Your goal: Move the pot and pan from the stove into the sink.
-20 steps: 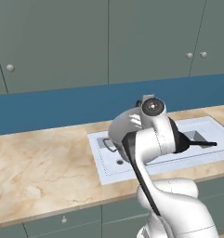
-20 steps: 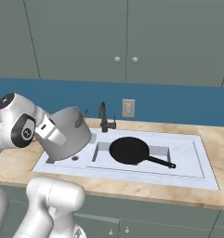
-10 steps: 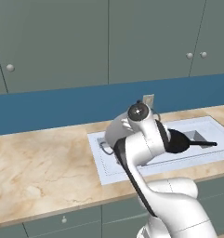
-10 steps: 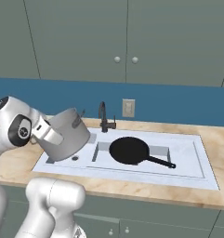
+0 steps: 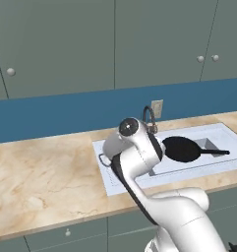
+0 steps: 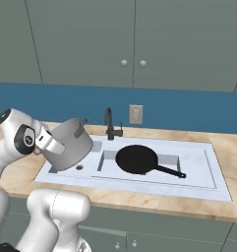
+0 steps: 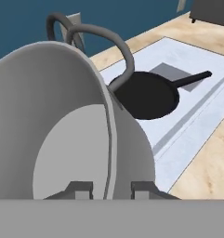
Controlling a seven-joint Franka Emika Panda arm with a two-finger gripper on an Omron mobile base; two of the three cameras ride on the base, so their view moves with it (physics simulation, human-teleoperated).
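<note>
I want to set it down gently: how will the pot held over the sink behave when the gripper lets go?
The pot hangs tilted over the left end of the sink, so it would probably rock or tip before settling. Its straight metal walls look rigid, so no flexing. The gripper pinches only the thin rim, so the pot may swing.

**Counter, Sink and Contents**

The beige marbled stone counter (image 5: 46, 172) spans the lower half of both base views, from the left edge to the right edge. A wide white rectangular sink (image 6: 198, 165) is set into it, right of centre in the left base view. A dark curved faucet (image 6: 109, 123) stands at the sink's rear rim. A flat round black frying pan (image 6: 136, 159) lies in the basin, its long thin handle pointing toward the lower right of the right base view.
</note>
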